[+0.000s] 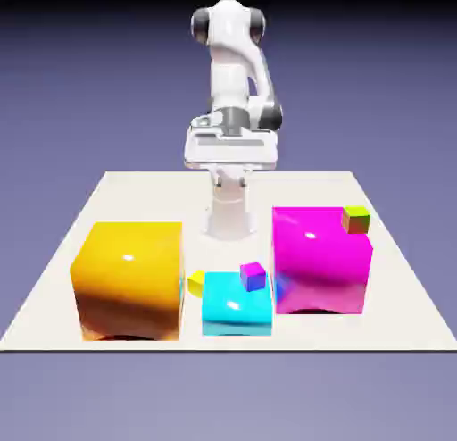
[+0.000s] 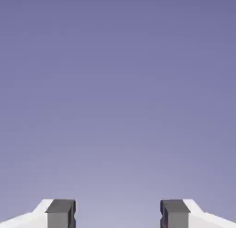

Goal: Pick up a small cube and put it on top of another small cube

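Small cube to lift: you cannot find it in either view; it may be behind one of the big blocks, so its bearing from the claw cannot be told.
Small purple cube (image 1: 253, 277): the one to stack on, apparently resting on the cyan block (image 1: 235, 316), toward that block's edge at the exterior view's right.
Bearing of purple cube: out in front of the claw and lower, a little to the exterior view's right; your reach to it runs away from the base.
Long axis: none on the purple cube; its faces look slightly turned, so you would match the jaws to the faces, not to a length.
Small yellow cube (image 1: 196, 284): partly hidden behind the cyan block, in the gap beside the orange block (image 1: 131, 281); not your pick.
Magenta block (image 1: 319, 272): just beside the cyan one, at the exterior view's right; it could crowd your fingers on that side.
Green-topped cube (image 1: 355, 220): by the magenta block's far right corner in the exterior view; leave it.
Claw (image 2: 118, 214): fingers wide apart, nothing between them; only backdrop shows ahead, so it seems to aim outward rather than down.
Arm (image 1: 230, 73): the only one, so yours by default.
Next: locate the pick cube, then tip the claw downward.
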